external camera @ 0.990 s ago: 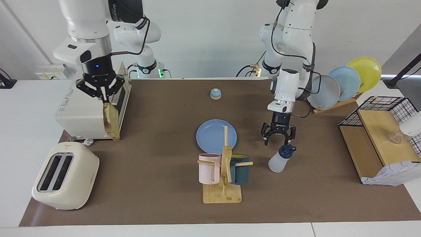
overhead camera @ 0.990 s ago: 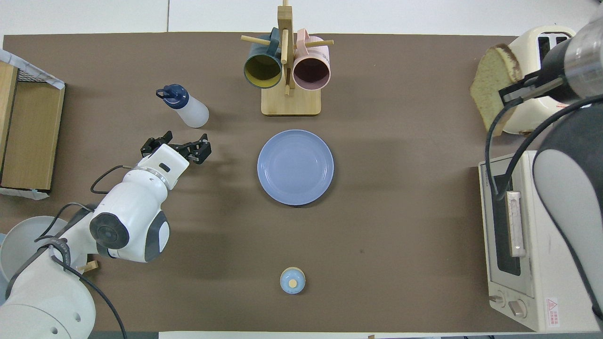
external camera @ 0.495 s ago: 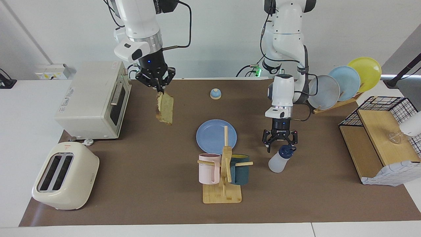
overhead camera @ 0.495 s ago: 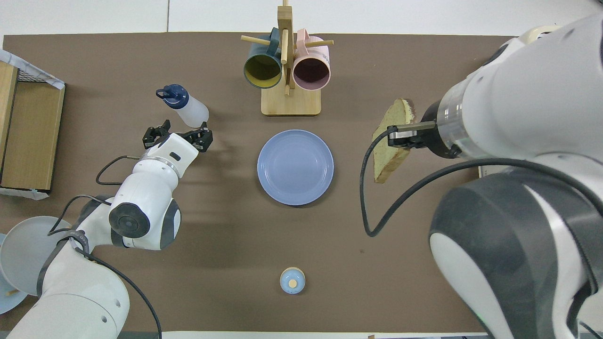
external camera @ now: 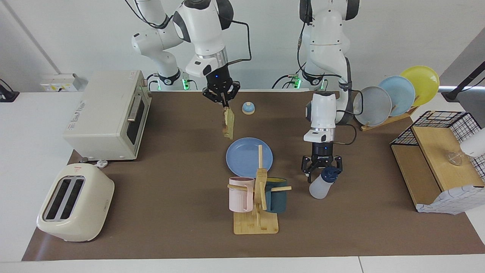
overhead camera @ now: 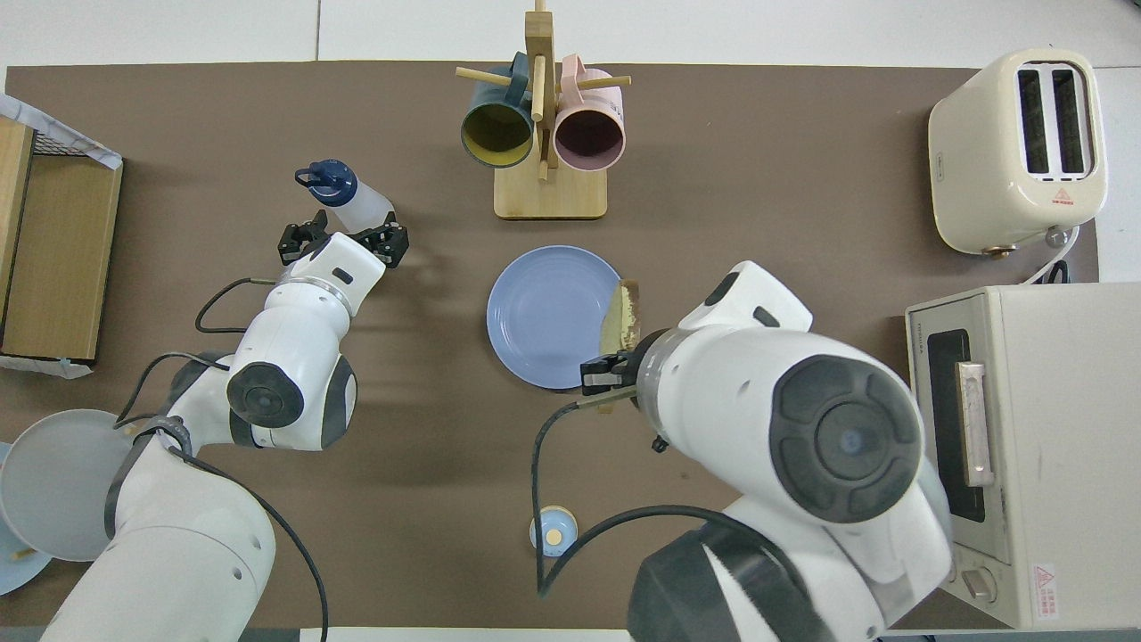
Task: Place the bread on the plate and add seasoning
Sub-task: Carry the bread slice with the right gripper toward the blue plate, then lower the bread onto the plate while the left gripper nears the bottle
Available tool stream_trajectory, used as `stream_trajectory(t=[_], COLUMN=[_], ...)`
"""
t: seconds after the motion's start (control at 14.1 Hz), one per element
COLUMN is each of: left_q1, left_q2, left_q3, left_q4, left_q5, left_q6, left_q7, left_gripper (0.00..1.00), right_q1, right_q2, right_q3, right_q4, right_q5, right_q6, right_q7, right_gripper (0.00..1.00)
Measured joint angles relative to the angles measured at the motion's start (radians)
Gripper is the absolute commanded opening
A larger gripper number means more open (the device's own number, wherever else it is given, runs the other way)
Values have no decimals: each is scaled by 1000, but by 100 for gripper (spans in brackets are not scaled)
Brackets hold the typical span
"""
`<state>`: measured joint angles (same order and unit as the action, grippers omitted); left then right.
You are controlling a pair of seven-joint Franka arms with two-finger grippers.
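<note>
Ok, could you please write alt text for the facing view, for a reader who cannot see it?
The right gripper holds the bread hanging edge-down in the air near the blue plate, on the robots' side. The open left gripper is beside the white body of the seasoning bottle; a mug rack stands nearby.

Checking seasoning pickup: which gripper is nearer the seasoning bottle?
Left. The left gripper is open, right beside the seasoning bottle's white body. The right gripper holds the bread up by the plate's edge.
</note>
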<state>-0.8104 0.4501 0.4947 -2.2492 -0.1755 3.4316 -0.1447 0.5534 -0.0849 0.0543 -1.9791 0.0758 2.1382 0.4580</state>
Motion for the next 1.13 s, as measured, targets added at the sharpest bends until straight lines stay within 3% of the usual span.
stream_trajectory(t=[0.64,1.13], left_q1=[5,5], left_q2=[50,78], left_q3=[8,8], left_q4=[62,72], left_q5=[-6,-7], left_q6=[17,29], left_q7=[-8,-17], left_gripper=[100,100], right_q1=[89,99], right_q2=[169,197], right_q3=[-1,-8], right_q4=[-53,-52], right_q5=[0,0], right_q6=[336,419], right_q7=[38,39], right_gripper=[0,0])
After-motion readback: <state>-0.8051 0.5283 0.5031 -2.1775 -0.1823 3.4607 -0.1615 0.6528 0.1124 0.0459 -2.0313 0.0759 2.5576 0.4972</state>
